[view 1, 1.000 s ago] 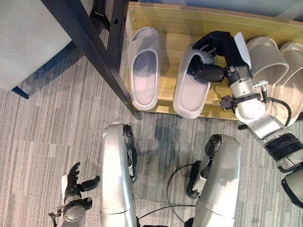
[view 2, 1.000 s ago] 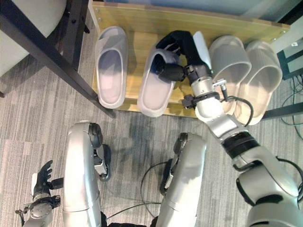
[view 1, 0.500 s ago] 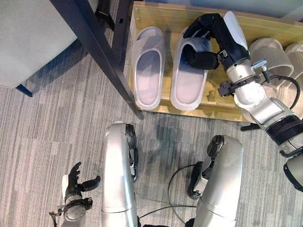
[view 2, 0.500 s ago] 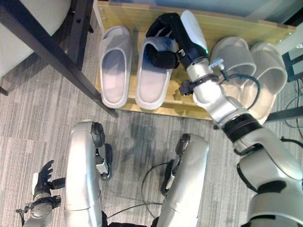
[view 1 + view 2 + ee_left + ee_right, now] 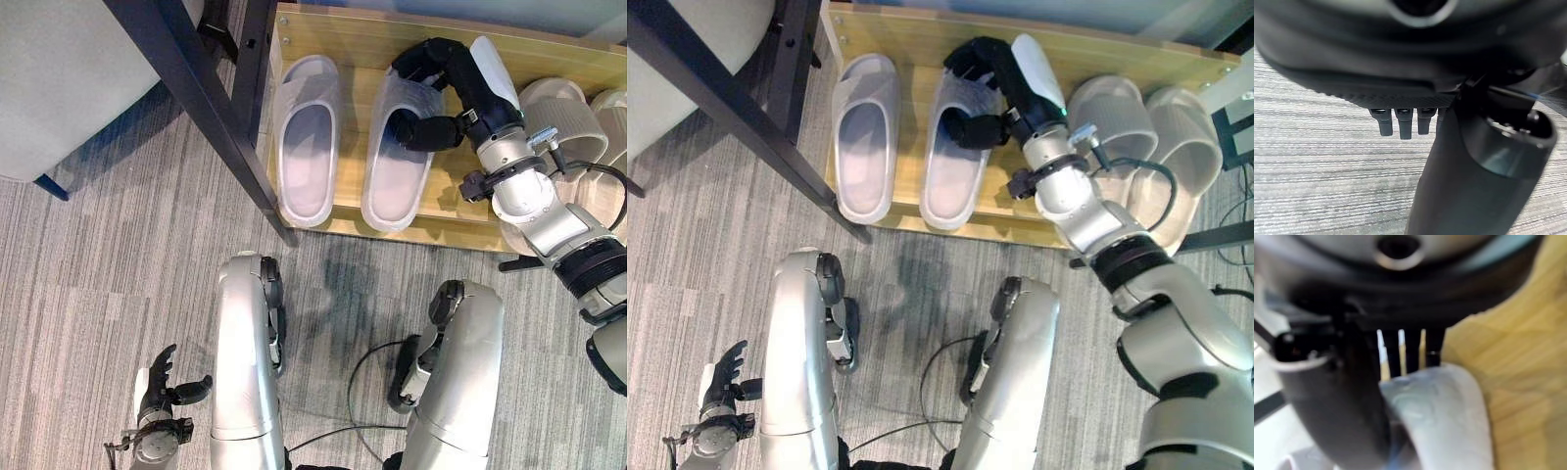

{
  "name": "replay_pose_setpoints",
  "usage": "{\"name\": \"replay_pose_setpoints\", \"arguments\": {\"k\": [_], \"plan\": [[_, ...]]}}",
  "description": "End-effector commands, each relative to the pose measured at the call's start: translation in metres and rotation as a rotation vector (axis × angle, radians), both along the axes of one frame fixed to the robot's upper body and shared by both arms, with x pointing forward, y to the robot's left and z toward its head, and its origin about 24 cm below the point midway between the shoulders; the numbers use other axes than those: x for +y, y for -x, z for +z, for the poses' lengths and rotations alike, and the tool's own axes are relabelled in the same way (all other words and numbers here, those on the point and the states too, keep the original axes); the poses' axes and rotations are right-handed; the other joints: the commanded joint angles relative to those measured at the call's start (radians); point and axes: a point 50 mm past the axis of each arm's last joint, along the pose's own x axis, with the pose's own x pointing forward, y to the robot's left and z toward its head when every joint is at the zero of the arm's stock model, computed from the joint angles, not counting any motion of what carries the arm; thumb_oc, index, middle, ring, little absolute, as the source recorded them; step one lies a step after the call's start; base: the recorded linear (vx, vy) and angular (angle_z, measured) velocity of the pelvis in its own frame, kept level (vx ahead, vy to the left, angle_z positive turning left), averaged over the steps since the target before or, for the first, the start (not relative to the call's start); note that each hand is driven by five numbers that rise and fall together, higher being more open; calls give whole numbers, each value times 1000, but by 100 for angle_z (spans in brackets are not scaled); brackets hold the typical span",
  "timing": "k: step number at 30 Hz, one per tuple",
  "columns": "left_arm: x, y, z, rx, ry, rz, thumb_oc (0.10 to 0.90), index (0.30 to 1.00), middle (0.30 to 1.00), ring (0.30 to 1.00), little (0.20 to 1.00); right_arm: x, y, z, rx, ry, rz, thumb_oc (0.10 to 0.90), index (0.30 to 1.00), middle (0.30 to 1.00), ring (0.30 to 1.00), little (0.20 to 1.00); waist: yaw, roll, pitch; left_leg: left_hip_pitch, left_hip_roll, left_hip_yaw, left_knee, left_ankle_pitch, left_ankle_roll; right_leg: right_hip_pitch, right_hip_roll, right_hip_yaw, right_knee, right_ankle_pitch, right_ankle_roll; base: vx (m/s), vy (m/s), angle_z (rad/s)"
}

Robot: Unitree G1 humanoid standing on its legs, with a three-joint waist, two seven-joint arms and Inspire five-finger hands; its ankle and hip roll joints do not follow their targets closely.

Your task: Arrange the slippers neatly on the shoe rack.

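Observation:
Two pale lavender slippers lie side by side on the wooden shoe rack (image 5: 343,44). The left slipper (image 5: 305,147) lies free. My right hand (image 5: 449,80) is shut on the strap of the right slipper (image 5: 390,186), fingers over the top and thumb tucked inside. In the right wrist view the thumb (image 5: 1334,404) presses under the pale strap (image 5: 1447,406). That slipper's heel is about flush with the rack's front edge. My left hand (image 5: 162,390) hangs low over the carpet with relaxed fingers (image 5: 1400,125), holding nothing.
Two beige slippers (image 5: 563,122) (image 5: 1181,147) sit on the rack to the right of my forearm. A black furniture leg (image 5: 211,113) slants across the rack's left end, with a grey seat (image 5: 69,69) beyond it. Grey carpet lies in front.
The held slipper went from angled and overhanging to straight, deeper on the rack beside its mate, then shifted slightly right. My left hand has dropped a little.

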Motion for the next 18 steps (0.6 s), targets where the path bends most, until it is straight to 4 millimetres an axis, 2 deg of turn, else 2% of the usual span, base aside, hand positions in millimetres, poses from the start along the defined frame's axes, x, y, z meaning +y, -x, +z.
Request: {"name": "replay_pose_setpoints", "arguments": {"k": [1, 6, 18], "plan": [[5, -1, 3, 16, -30, -59, 800, 900, 900, 900, 900, 13, 22, 88, -270, -67, 92, 800, 900, 900, 900, 900, 41, 12, -24, 123, -18, -151, -44, -138, 40, 10, 12, 83, -39, 24, -182, 0, 0, 0], [3, -3, -1, 60, -12, -88, 800, 900, 900, 900, 900, 26, 20, 85, -220, -14, 142, 800, 900, 900, 900, 900, 35, 6, -24, 123, -18, -157, -33, -143, 41, 10, 19, 79, -47, 32, -173, -4, 6, 0], [9, -3, -5, 133, 16, -118, 800, 900, 900, 900, 900, 39, 31, 77, -91, 143, 269, 800, 900, 900, 900, 900, 12, -17, -24, 123, -11, -158, -24, -145, 35, 10, 23, 93, -51, 39, -165, 0, 0, 0]]}}
